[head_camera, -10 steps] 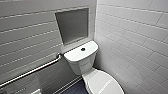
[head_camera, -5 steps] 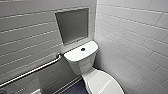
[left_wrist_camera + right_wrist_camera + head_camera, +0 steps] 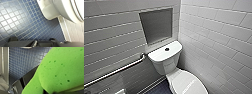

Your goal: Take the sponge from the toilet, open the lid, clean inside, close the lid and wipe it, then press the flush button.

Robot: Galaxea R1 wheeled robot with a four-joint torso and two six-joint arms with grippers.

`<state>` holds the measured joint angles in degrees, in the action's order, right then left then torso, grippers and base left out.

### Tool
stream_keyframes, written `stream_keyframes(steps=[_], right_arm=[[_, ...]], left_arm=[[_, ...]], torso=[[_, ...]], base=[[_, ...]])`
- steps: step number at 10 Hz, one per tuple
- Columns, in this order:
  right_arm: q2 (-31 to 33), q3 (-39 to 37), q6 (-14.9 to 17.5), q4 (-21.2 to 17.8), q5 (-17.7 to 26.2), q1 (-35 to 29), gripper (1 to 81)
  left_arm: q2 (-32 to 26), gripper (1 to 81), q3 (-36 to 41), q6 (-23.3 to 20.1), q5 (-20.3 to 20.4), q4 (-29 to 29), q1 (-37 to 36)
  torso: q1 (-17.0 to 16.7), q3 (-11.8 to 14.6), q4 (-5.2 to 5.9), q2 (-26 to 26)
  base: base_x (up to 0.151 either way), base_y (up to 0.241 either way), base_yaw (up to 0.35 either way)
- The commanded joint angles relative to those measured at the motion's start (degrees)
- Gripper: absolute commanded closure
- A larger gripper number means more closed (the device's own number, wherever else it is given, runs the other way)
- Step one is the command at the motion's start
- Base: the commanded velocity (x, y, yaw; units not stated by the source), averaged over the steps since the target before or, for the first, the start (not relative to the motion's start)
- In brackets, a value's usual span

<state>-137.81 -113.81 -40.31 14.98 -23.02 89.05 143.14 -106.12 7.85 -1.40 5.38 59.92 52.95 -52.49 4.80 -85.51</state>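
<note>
ok so the sponge [image 3: 60, 70] is off the toilet and up in the air; bright green, speckled with little dark pores, gripped by the right end effector [image 3: 50, 92], with a bit of dark hardware poking out from under it and the blue mosaic floor [image 3: 25, 63] well behind it

the left end effector [image 3: 43, 43] hangs low over that same blue floor; honestly can't tell if it's open or closed, it's just dark shapes from that angle; the white foot of the toilet [image 3: 50, 11] is near it, and a white skirting strip [image 3: 65, 28] runs along where the floor meets the wall

in the head view the toilet sits in the corner; the lid [image 3: 189, 83] is down, lower right of the frame, white and smooth; behind it is the tank cover [image 3: 159, 55] just below centre, with the flush button [image 3: 167, 49], a small dark disc, in the middle of it; nothing is lying on the lid or the tank

above the tank there's a square recessed niche [image 3: 156, 26] in the pale tiled wall [image 3: 214, 32]; a metal grab bar [image 3: 116, 71] slants across the lower left of the frame, its upper end just beside the tank
</note>
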Motion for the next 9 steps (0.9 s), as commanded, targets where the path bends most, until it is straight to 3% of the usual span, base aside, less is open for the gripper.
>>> stream_keyframes(steps=[1,3,4,6,7,8,9], right_arm=[[0.4,-0.3,0.1,2.9,2.2,0.0,81.1],[0.1,-0.1,0.1,3.3,2.3,0.0,81.1],[0.1,0.0,0.1,3.3,2.3,0.0,81.1],[-0.3,-0.3,0.1,3.7,2.3,0.0,81.1],[-0.4,-0.3,0.1,3.7,2.4,-0.1,81.1],[-0.6,-0.3,0.1,3.7,2.4,-0.2,81.1],[-0.6,-0.3,0.1,3.7,2.5,-0.3,81.1]], left_arm=[[-0.8,1.0,3.2,2.5,-3.2,0.6,-7.0],[0.9,1.0,3.3,3.5,-3.2,1.7,-9.5],[1.8,1.0,3.3,3.6,-3.4,2.4,-10.6],[4.0,1.0,3.3,3.6,-3.7,3.5,-12.7],[5.4,1.0,3.1,3.6,-3.7,3.8,-13.7],[7.1,1.0,3.0,3.6,-3.7,3.8,-14.7],[8.4,1.0,3.0,3.7,-3.7,3.8,-15.4]], torso=[[0.0,-3.8,0.00,0.0],[0.0,-6.0,0.00,0.0],[0.0,-3.0,0.00,0.0],[0.0,-4.8,0.00,0.0],[0.0,-5.2,-1.77,0.0],[0.0,-5.1,-2.79,0.0],[0.0,-5.1,-0.72,0.0]], base=[[0.000,0.000,0.000],[0.000,0.000,0.000],[0.000,0.000,0.000],[0.000,0.000,0.000],[0.000,0.000,0.000],[0.000,0.000,0.000],[0.000,0.000,0.000]])
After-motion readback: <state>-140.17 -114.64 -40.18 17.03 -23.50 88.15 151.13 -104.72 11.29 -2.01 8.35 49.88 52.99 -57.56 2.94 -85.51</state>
